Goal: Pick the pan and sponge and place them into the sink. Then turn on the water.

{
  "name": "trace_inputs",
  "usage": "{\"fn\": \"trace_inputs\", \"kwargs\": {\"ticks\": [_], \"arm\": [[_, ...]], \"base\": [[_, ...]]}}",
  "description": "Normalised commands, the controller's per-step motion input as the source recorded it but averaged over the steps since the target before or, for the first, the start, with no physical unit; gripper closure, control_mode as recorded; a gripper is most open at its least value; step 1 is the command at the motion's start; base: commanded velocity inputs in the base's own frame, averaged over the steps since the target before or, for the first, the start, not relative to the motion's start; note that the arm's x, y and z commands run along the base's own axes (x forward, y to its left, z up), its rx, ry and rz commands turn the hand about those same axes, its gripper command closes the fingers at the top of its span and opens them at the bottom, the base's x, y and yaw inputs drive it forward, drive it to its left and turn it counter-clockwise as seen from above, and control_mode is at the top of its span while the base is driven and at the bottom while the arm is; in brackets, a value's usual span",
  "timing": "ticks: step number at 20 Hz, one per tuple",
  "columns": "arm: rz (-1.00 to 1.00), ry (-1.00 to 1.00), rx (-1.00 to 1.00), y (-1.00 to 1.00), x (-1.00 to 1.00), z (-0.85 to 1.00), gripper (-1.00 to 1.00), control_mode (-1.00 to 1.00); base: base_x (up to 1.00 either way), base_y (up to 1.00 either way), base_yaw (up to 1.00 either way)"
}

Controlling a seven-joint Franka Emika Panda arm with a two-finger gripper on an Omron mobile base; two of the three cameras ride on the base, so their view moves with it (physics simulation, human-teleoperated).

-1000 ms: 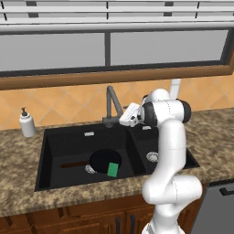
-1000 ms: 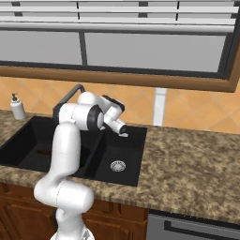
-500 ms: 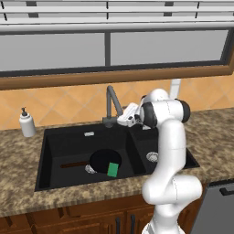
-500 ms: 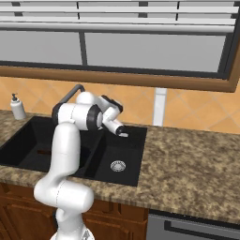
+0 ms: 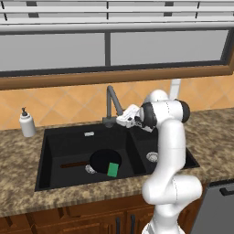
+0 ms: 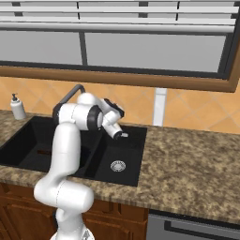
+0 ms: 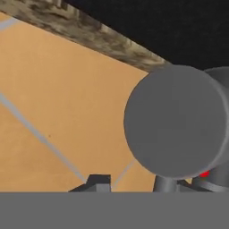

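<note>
Near: pan (image 5: 104,161) lies in the sink's (image 5: 45,151) larger basin w/ sponge (image 5: 112,169) resting on its front rim, so both placements look done. Step in hand is the water. Behind them, gripper (image 5: 119,119) sits right at the faucet (image 5: 111,104) base; in hand view a round grey knob (image 7: 176,120) is just ahead of the fingertips. Jaws look open, prob. not yet closing on the faucet handle, but can't tell if contact is made. Advice: seat pads squarely first, then swing slowly, no jerking. Far: soap bottle (image 5: 27,123) on counter. No readable text or brands.
</note>
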Motion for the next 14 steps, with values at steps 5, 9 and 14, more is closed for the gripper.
{"fn": "trace_inputs", "kwargs": {"ticks": [5,9,14], "arm": [[-0.06,-0.03,0.23,-0.95,0.14,-0.1,1.0,-1.0],[-0.23,0.01,0.1,-0.95,0.42,-0.24,1.0,-1.0],[-0.3,0.09,0.06,-0.93,0.5,-0.14,1.0,-1.0]], "base": [[0.0,0.0,0.0],[0.0,0.0,0.0],[0.0,0.0,0.0]]}}
